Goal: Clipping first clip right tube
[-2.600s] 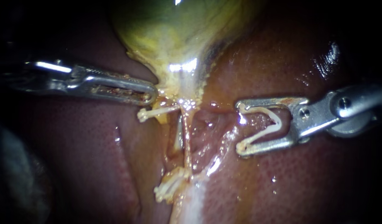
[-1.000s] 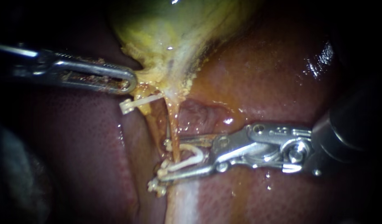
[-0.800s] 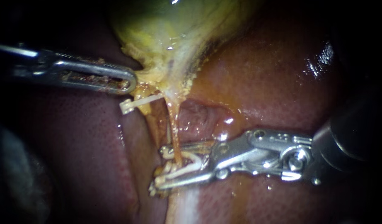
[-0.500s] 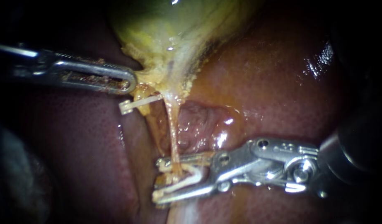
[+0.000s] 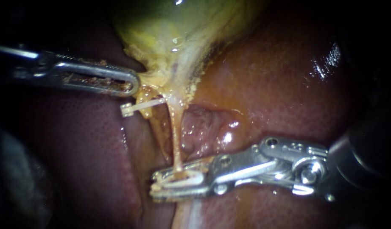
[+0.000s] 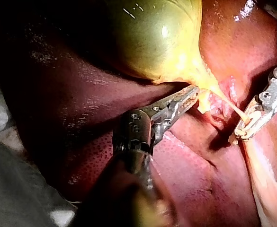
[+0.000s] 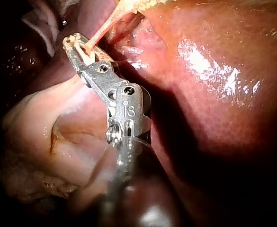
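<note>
Squeezing white clip round thin tube w/ R instrument jaws, nearly closed. Pinching gallbladder neck w/ L instrument jaws; 2nd clip just below.

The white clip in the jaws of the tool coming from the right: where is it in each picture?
Endoscope view: the clip lies low, left of centre, in the jaws of the right instrument.
Left wrist view: the clip is in that same instrument's jaws, here the second instrument.
Right wrist view: the clip is between its own instrument's jaws.
Shared landmark: the thin tube running from the gallbladder into those jaws.
</note>
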